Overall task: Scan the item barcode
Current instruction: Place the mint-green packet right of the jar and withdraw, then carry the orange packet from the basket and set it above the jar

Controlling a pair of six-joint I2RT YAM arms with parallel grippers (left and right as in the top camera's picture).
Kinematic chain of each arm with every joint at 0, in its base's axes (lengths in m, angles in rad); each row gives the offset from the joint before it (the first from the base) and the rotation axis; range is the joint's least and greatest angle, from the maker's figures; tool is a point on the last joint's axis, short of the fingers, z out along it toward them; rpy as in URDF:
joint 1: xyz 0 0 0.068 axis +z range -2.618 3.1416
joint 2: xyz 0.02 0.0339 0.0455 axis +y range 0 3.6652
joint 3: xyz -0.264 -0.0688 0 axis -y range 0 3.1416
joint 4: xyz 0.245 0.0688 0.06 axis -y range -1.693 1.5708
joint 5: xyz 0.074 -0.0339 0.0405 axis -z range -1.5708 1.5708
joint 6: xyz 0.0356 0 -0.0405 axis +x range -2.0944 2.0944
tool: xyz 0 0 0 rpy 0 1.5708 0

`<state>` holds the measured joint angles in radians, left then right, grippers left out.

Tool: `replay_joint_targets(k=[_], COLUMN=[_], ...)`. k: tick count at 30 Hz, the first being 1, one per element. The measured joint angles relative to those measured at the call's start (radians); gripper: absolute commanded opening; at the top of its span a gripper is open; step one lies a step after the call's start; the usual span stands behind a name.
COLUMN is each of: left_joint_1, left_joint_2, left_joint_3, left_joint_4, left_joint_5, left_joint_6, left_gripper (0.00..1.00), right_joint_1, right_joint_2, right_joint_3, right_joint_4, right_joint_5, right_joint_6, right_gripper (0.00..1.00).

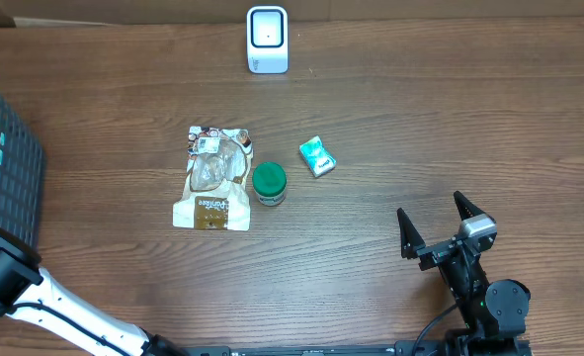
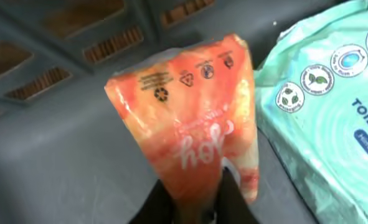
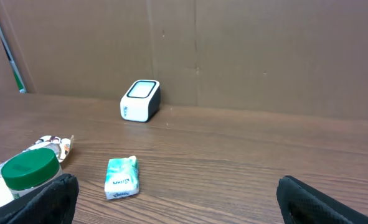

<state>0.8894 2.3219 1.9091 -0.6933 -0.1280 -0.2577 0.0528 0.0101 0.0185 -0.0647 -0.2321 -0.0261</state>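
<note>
Left wrist: left gripper (image 2: 196, 194) clamped on the lower end of an orange packet (image 2: 190, 118), inside the dark basket (image 2: 59, 155); mint wipes pack (image 2: 333, 112) just beside it
Overhead: basket at the table's (image 1: 420, 119) left edge; scanner (image 1: 267, 40) at the far edge; snack bag (image 1: 212, 178), green-lidded jar (image 1: 269, 183) and teal tissue pack (image 1: 317, 156) mid-table
Right gripper (image 1: 431, 210): fingers wide apart, holding nothing, near side, well apart from the items

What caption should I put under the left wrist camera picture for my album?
Left gripper pinches an orange packet inside the basket, beside a mint-green pack.
</note>
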Motion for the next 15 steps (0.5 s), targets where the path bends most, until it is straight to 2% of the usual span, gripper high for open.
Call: replay_joint_targets(k=[9,15], left_joint_1=[-0.004,-0.005], left_joint_2=[-0.028,-0.19], left_joint_3=[0.04,0.051], left_joint_4=[-0.269,-0.312], left_joint_5=[0.045,0.166], left_joint_6=[-0.023,-0.047], left_gripper=[0.04,0.04], right_joint_1=[0.0,0.0], right_joint_2=[0.0,0.0], right_joint_3=[0.0,0.0], right_joint_4=[0.0,0.0], right_joint_5=[0.0,0.0], right_joint_6=[0.0,0.0], right_gripper=[1.0,1.0])
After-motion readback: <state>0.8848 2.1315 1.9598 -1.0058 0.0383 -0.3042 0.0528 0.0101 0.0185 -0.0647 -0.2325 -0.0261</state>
